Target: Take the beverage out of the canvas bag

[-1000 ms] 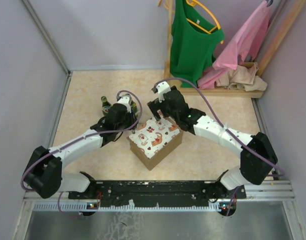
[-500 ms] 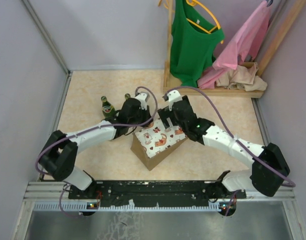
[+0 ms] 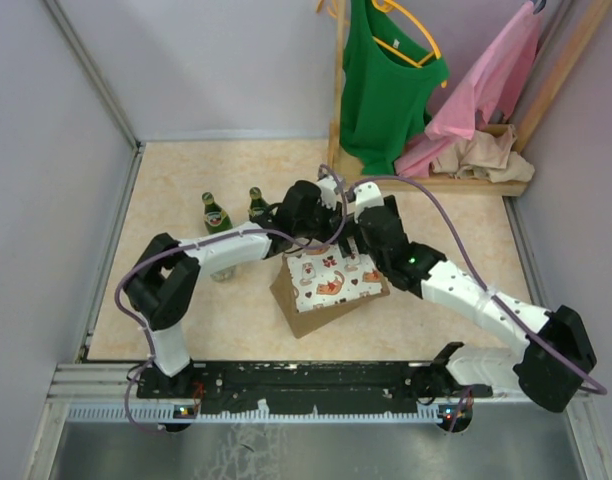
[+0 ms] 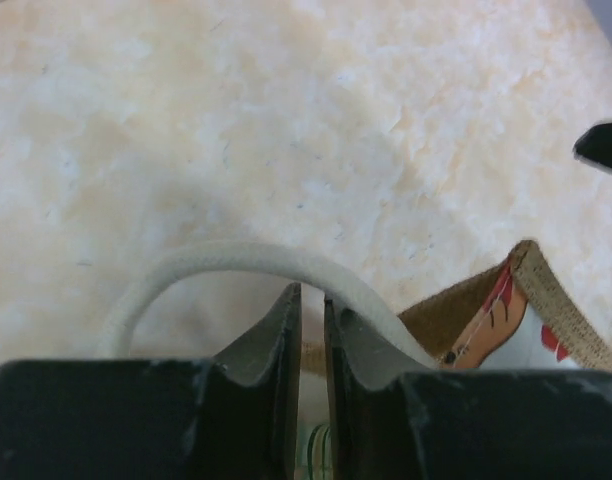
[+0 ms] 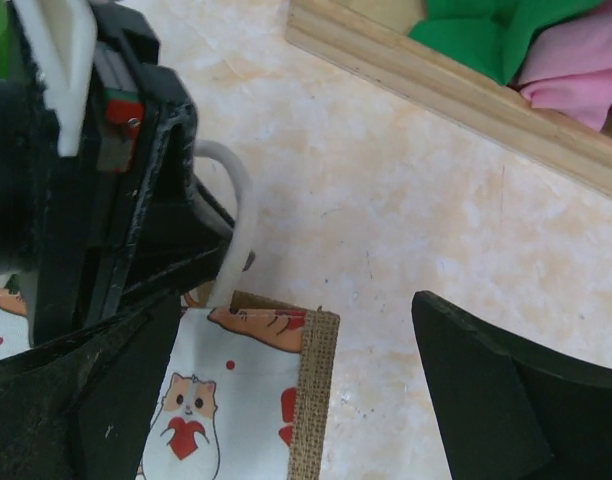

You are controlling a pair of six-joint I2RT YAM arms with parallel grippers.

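Note:
The canvas bag (image 3: 331, 285) stands mid-floor, its tan edge and white printed panel also showing in the right wrist view (image 5: 236, 400) and the left wrist view (image 4: 511, 300). My left gripper (image 3: 321, 222) is at the bag's far edge, its fingers (image 4: 286, 330) almost together with a thin gap. The white loop handle (image 4: 236, 255) arches across their tips, not pinched between them. A green sliver shows low in that gap. My right gripper (image 5: 296, 400) is wide open over the bag's far right corner (image 3: 358, 240). Two green bottles (image 3: 214, 212) (image 3: 256, 205) stand on the floor left of the bag.
A wooden rack (image 3: 436, 182) with a green shirt (image 3: 386, 80) and pink clothes (image 3: 486, 90) stands at the back right. Grey walls close in on the left, back and right. Both arms crowd over the bag's far side.
My left arm has swung right from the bottles to the bag's far edge, uncovering the second bottle. My right gripper has moved right and nearer; the bag has shifted slightly right.

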